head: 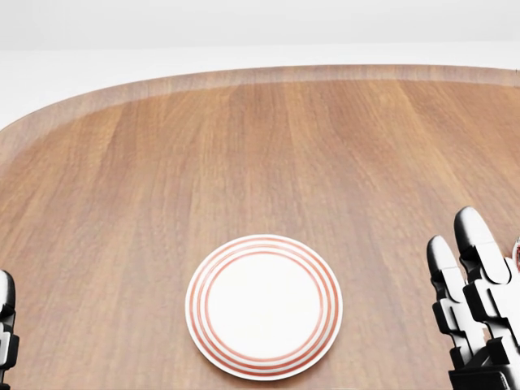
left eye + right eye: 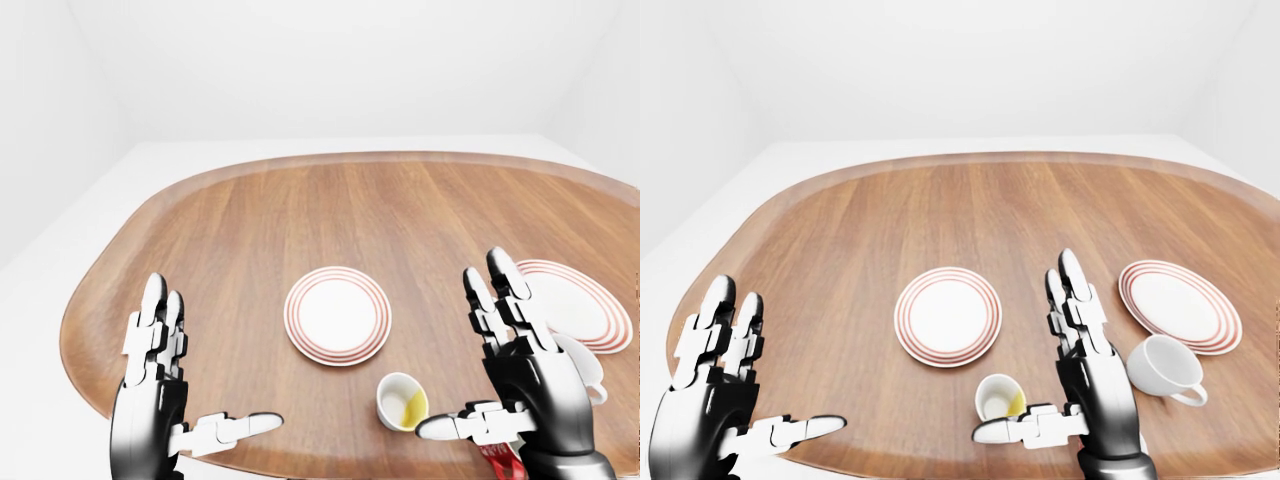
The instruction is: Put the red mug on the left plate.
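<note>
Wooden table [image 2: 940,200] w/ rounded corners fills most of each view, white room behind.

Left plate [image 2: 947,316]: white, concentric red rings at rim, flat on table near centre of the eye views, nothing on it. In head view it sits at bottom centre. Right plate [image 2: 1178,305]: same pattern, toward right edge of right-eye view, well apart from left plate, also bare.

Red mug [image 2: 503,461]: only a small red sliver shows, at bottom of left-eye view, under and just behind the right hand's palm. Glossy red w/ pale streaks or highlights; shape, handle and upright/tipped can't be told, mostly hidden by hand. Not on either plate. Can't tell whether hand touches it.

Two other cups nearby. Small white cup [image 2: 999,398] w/ yellow inside lies tipped, mouth facing viewer, below left plate and just beside right thumb. White mug [image 2: 1164,367] lies on its side w/ handle at lower right, just below right plate, right of the hand.

Right hand [image 2: 1075,375]: fingers spread, straight, pointing up; thumb out to view's left; gripping nothing. Left hand [image 2: 725,395]: at bottom left of right-eye view, same pose, fingers apart and extended, thumb pointing right, over table's edge, nothing in it.
</note>
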